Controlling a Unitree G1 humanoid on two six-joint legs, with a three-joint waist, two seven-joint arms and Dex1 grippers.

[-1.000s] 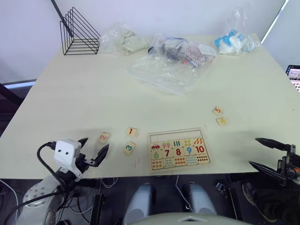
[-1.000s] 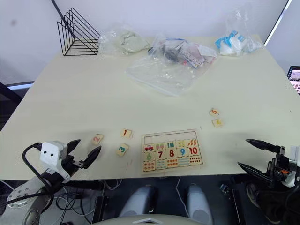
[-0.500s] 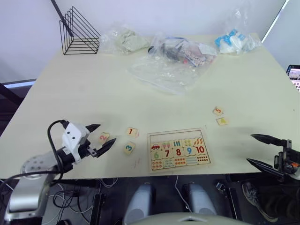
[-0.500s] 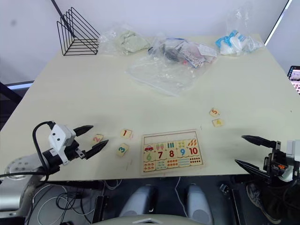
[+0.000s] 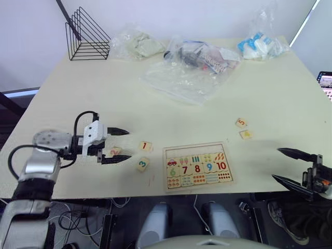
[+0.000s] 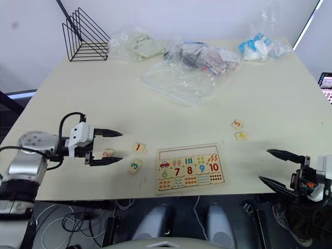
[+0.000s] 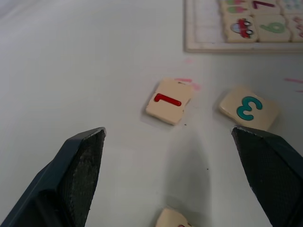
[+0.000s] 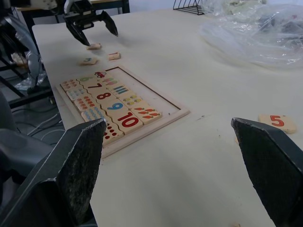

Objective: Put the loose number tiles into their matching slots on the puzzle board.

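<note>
Three tiles lie lower left of the frame; the 2 tile (image 5: pixel 114 152) sits between the left pincer's (image 5: pixel 122 146) spread fingers, left of the board (image 5: pixel 197 165). Right pincer (image 5: pixel 285 166) spread, well apart.

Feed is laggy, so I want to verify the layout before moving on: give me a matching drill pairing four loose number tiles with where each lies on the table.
Things:
1. tile 1
2. tile 2
3. tile 3
4. tile 5

Places:
A. between the open fingers of the left claw
B. nearest the table's front edge, left of the puzzle board
C. right of the board, farther back than it
D. just left of the board's back corner

Pairs: 1-D, 2-A, 3-B, 4-C
</note>
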